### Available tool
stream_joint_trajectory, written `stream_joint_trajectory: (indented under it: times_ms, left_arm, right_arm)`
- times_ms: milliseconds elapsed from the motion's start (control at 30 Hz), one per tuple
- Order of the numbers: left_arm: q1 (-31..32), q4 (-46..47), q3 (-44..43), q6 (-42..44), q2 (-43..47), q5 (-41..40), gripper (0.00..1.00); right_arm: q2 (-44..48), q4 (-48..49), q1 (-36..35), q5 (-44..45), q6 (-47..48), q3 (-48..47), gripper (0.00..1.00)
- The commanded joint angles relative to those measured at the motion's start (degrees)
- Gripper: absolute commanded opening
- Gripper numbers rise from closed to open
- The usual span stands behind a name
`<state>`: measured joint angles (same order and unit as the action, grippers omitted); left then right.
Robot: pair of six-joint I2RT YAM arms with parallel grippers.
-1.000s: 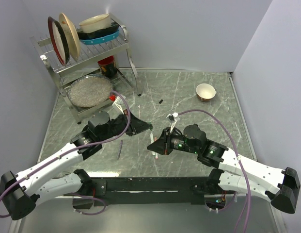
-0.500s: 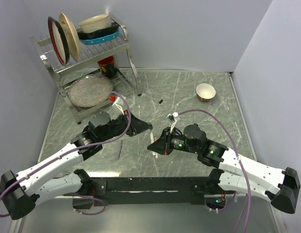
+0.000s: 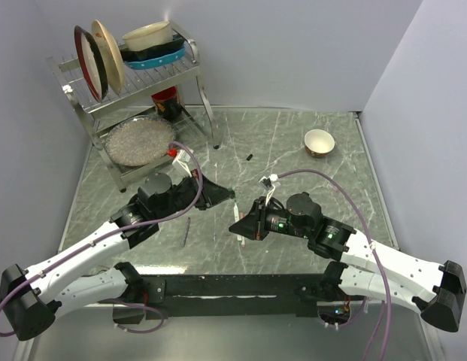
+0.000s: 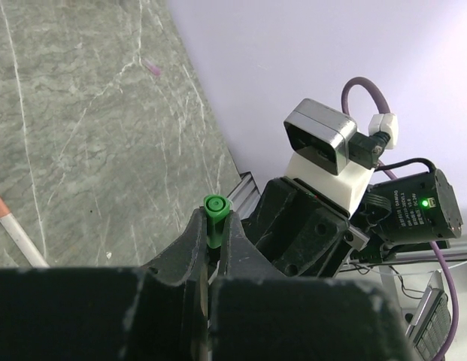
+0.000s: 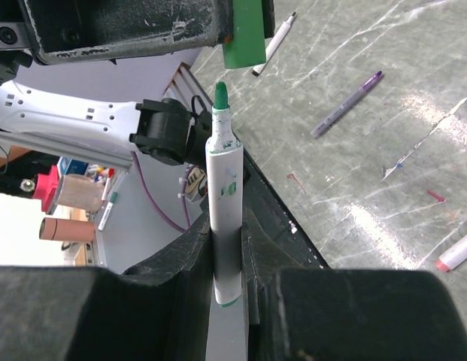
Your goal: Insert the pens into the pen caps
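- A white pen (image 5: pixel 222 188), its green tip bared, is clamped upright by the right gripper (image 5: pixel 227 244).
- A green cap (image 4: pixel 216 212) is pinched by the left gripper (image 4: pixel 212 239), just beyond that tip.

This was a robotics lab bench dressed up as a kitchen corner. A metal dish rack (image 3: pixel 206 113) held plates (image 3: pixel 98 54) and bowls (image 3: pixel 149 36) on a marble-patterned table (image 3: pixel 293 124), with a small bowl (image 3: pixel 319 142) well to the right of the rack. Plain pale partition walls (image 3: pixel 293 53) boxed the table in behind and beside the rack. In front of the rack, two white robot arms (image 3: pixel 75 259) trailed purple cables (image 3: pixel 323 174) from a black mounting rail (image 3: pixel 233 287). Off the table, the left wrist view caught aluminium framing (image 4: pixel 429 250), and a green light was lit on the right arm's wrist.
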<state>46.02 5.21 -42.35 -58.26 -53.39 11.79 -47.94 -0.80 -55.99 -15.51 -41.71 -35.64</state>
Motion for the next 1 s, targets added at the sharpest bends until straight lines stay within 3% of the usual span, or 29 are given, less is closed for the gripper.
stream_joint_trajectory:
  times_ms: [0, 300, 967]
  left_arm:
    - [0.1, 3.8, 1.2, -1.0, 0.7, 1.8, 0.01]
    - [0.1, 5.3, 2.3, -1.7, 0.8, 3.9, 0.01]
    - [0.1, 0.1, -2.4, -2.9, 2.1, -0.5, 0.01]
  right_arm:
    - [0.8, 1.3, 0.3, 0.2, 0.3, -2.3, 0.00]
    - [0.7, 1.5, 0.2, 0.6, 0.3, -2.4, 0.00]
    - [0.0, 2.0, 0.1, -1.2, -0.6, -1.5, 0.00]
